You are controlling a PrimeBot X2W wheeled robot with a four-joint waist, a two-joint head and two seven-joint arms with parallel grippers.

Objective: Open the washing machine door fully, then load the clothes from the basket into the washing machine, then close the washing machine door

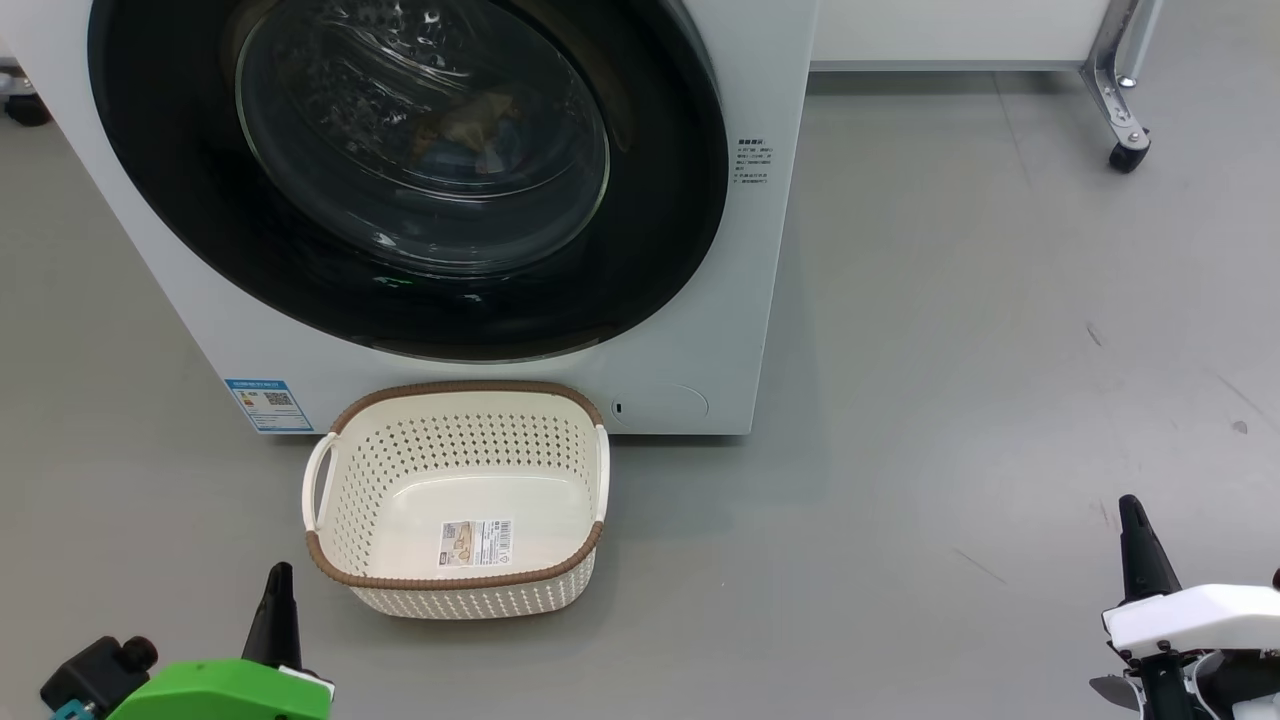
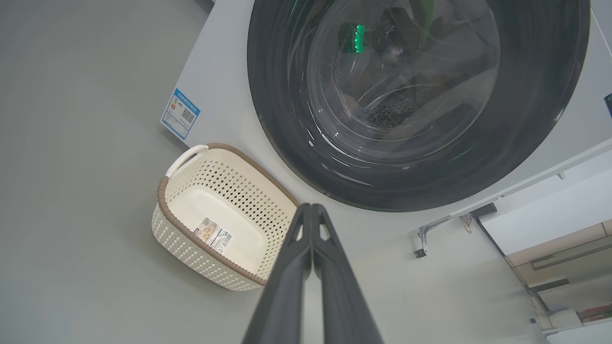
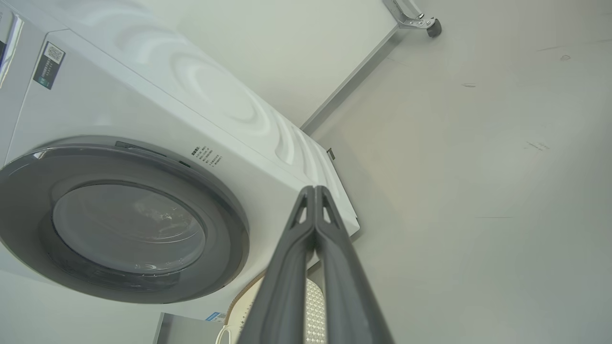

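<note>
The washing machine (image 1: 700, 330) stands ahead with the washing machine door (image 1: 180, 200) lying flat against its front, black rim around the glass bowl. Through the glass a dim patch of blue and brown clothes (image 1: 470, 125) shows inside the drum. The basket (image 1: 460, 590) sits on the floor against the machine's base, holding nothing but a label. My left gripper (image 1: 280, 575) is shut and empty, low and just left of the basket's near corner. My right gripper (image 1: 1130, 505) is shut and empty, far to the right over bare floor. The left wrist view shows the basket (image 2: 201, 258) and door (image 2: 277, 119) beyond the pressed-together fingers (image 2: 311, 208).
A metal leg on a caster (image 1: 1125, 150) stands at the back right beside a white panel. Open grey floor (image 1: 950, 400) spreads to the right of the machine. A blue sticker (image 1: 268, 403) marks the machine's lower left corner.
</note>
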